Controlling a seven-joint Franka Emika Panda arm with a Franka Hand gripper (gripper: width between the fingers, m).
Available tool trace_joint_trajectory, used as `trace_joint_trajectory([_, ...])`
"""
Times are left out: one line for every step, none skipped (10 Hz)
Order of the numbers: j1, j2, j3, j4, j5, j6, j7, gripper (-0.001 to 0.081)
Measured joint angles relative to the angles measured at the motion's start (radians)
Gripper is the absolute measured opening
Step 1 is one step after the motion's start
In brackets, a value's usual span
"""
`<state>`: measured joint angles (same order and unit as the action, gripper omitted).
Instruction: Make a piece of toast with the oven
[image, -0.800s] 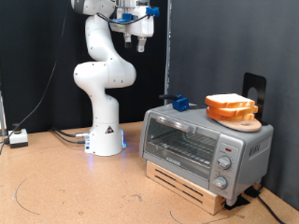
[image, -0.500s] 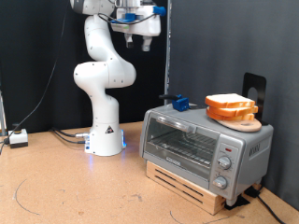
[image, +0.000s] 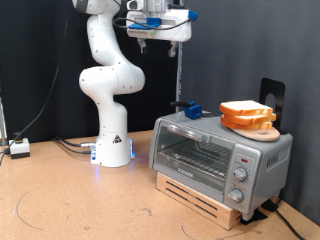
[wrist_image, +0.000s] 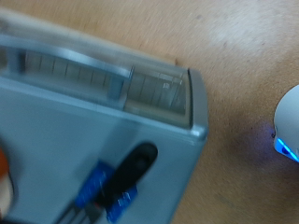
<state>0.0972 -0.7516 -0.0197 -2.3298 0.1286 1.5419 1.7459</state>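
Hovering high above the oven (image: 215, 150): fingers (image: 167, 42).

The gripper (image: 160, 40) hangs high above the oven (image: 218, 156), on whose top bread slices (image: 247, 113) rest

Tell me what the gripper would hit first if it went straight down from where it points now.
Probably the oven top: the gripper hangs high above it, and the wrist view shows the top and a blue-and-black tool. Depth is uncertain.
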Motion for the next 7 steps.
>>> trace_joint_trajectory([0.024,-0.014,-0.029,-0.002,0.015,-0.001,-0.117,0.0809])
trace_joint_trajectory([0.046,-0.009,-0.056,-0.006,0.017,0.021,-0.240,0.0809])
trace_joint_trajectory([0.062,0.015,-0.078,-0.011,-0.002,0.062,-0.370,0.0809])
trace_joint_trajectory([0.083,0.048,-0.088,-0.006,-0.016,0.087,-0.465,0.0809])
trace_joint_trajectory([0.077,0.046,-0.086,-0.007,-0.009,0.086,-0.423,0.0809])
trace_joint_trajectory([0.090,0.044,-0.106,-0.004,0.050,0.056,-0.492,0.0809])
trace_joint_trajectory([0.114,0.046,-0.146,0.001,0.093,0.040,-0.607,0.0809])
